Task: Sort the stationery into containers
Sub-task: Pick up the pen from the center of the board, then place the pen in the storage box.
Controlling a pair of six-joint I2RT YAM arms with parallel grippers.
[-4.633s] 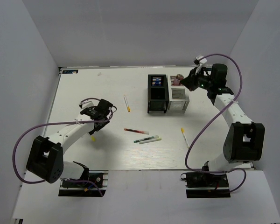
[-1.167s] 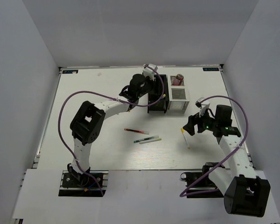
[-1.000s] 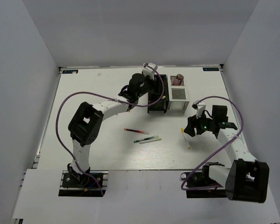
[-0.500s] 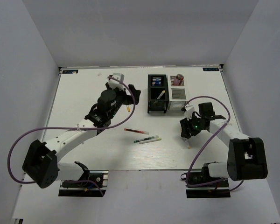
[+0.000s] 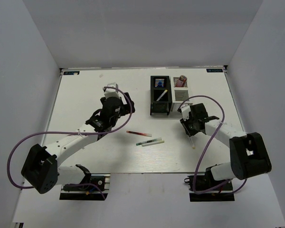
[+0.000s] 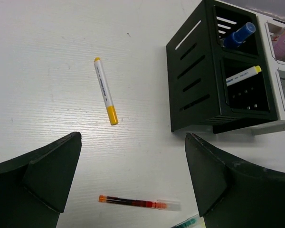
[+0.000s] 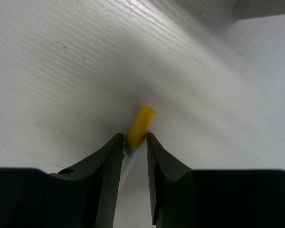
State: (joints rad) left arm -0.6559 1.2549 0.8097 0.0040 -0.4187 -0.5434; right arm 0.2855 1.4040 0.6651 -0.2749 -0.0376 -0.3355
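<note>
The right gripper (image 7: 135,142) stands narrowed astride a yellow-tipped white pen (image 7: 141,124), a finger either side just behind the cap; whether the pads (image 7: 111,161) already bite I cannot tell. The pen lies just in front of the white organiser (image 5: 179,97), its long axis running out between the fingers, cap toward that organiser. The right arm (image 5: 218,134), folded low with wrist tipped down, is the nearer; the left gripper (image 6: 133,137) hangs spread wide, holding nothing, well left of the organiser.

Robotics lab, white table (image 5: 80,95), grey walls (image 5: 142,33), left arm (image 5: 71,140), right arm (image 5: 219,134) bolted down
</note>
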